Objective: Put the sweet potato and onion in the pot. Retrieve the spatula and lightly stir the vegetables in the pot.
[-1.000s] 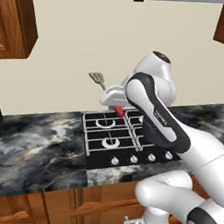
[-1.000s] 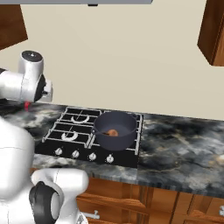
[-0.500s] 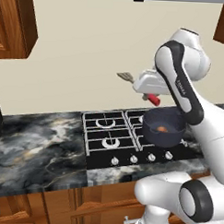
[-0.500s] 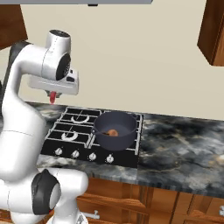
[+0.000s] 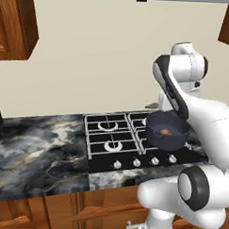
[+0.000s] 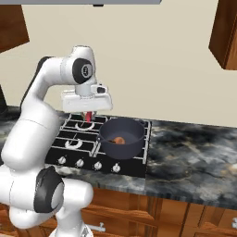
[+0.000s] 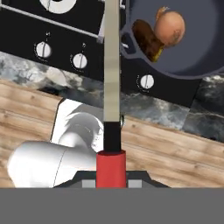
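Since the earlier frames the arm has swung across the stove toward the pot, carrying the spatula (image 7: 112,78) with it. Pincer (image 6: 87,113) now hangs above the stove (image 6: 74,139), just beside the pot's (image 6: 121,137) left rim in the right base view. It is pinching the spatula by the red handle (image 7: 111,168) (fingertips themselves show on both sides of the handle in the hand view). A short red stub shows below the hand in the right base view.

Pot (image 5: 167,133) sits on the stove's front right burner, close to the stove's front edge, with the knob row (image 5: 145,161) just before it. Inside the pot, the onion (image 7: 169,27) and the sweet potato (image 7: 146,40) lie touching, side by side on the pot floor. From the left base view an orange spot (image 5: 166,132) shows in the pot; the arm (image 5: 176,86) covers the pot's far rim. Spatula shaft runs past the pot rim in the hand view; its head is cut off at the frame's top. Marbled counter (image 6: 194,152) extends on both sides of the stove.
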